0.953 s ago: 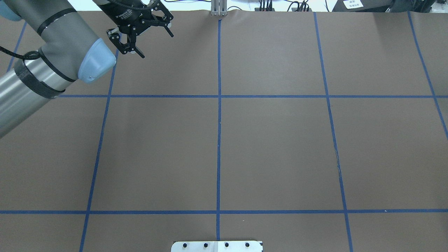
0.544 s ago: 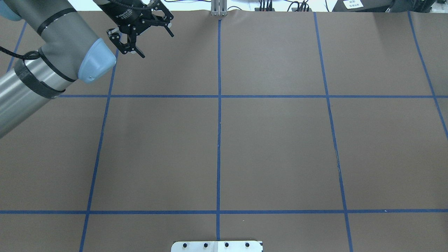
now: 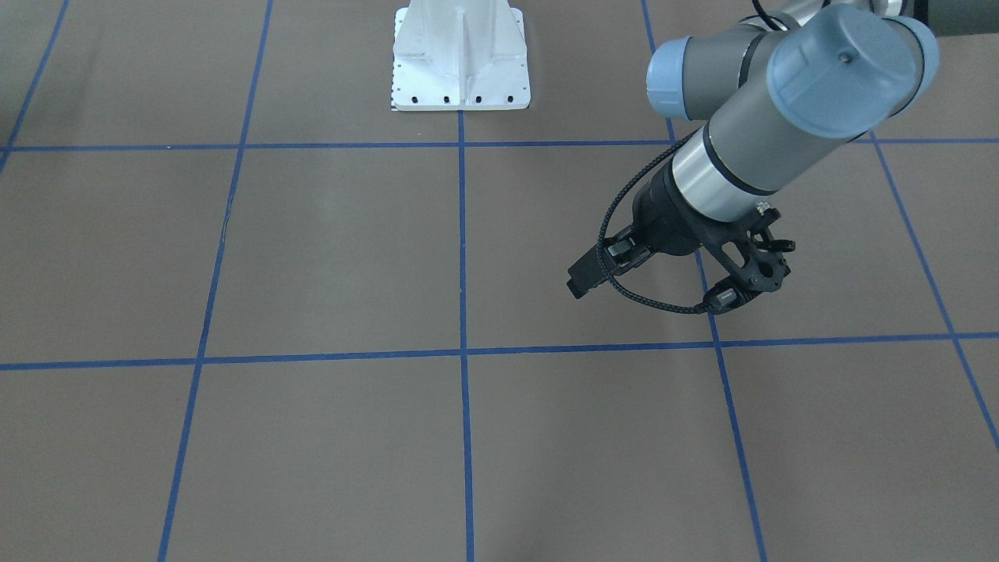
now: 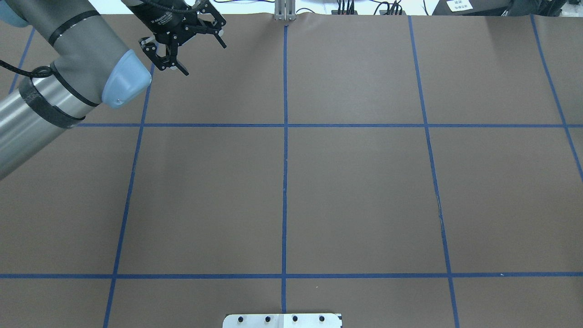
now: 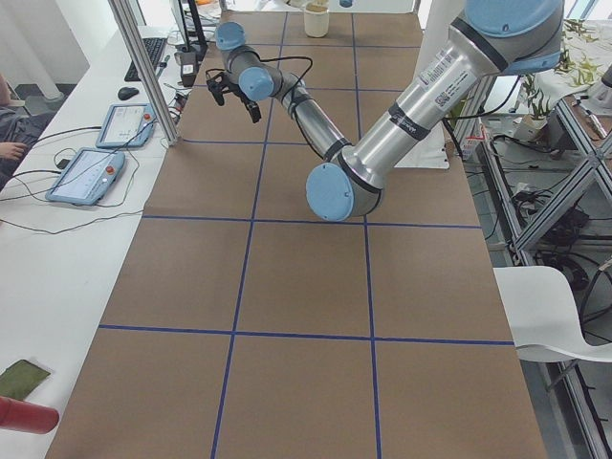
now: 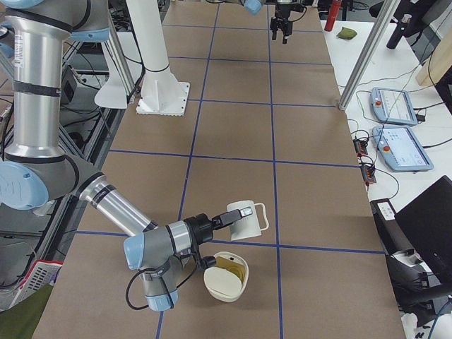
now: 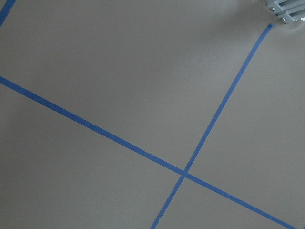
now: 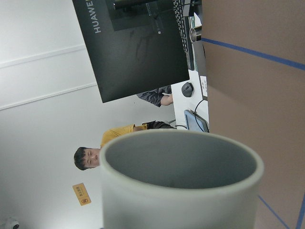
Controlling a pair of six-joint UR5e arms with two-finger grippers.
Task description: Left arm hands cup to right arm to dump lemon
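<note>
1. Landmark: white bowl (image 6: 226,282), on the table at the right arm's (image 6: 113,205) end.
2. Cup (image 6: 247,219) is off the table, just above and beside the bowl, tipped onto its side at the tip of the right gripper (image 6: 217,220). Handover judged done.
3. Right wrist view looks into the cup's mouth: grey inside, no fruit visible in the part shown.
4. Yellow-green patch inside the bowl, taken for the lemon (image 6: 233,268). Dump judged done or all but done.
5. Left gripper (image 4: 200,57) is well apart from the bowl, at the opposite end of the table. Jaws spread, nothing between them. Left arm (image 4: 68,59) seems clear of the job.
6. Probably left: righting the cup and setting it down.
7. Hard to read:
   - Right gripper's jaws: they are holding the cup, but the only view of them is distant, so cannot tell how far apart they stand.
   - Lemon is small and blurred; its shape is unclear.
   - Cup's lower inside is cut off in the wrist view.
   - Bowl and cup lie outside the overhead and front views.
</note>
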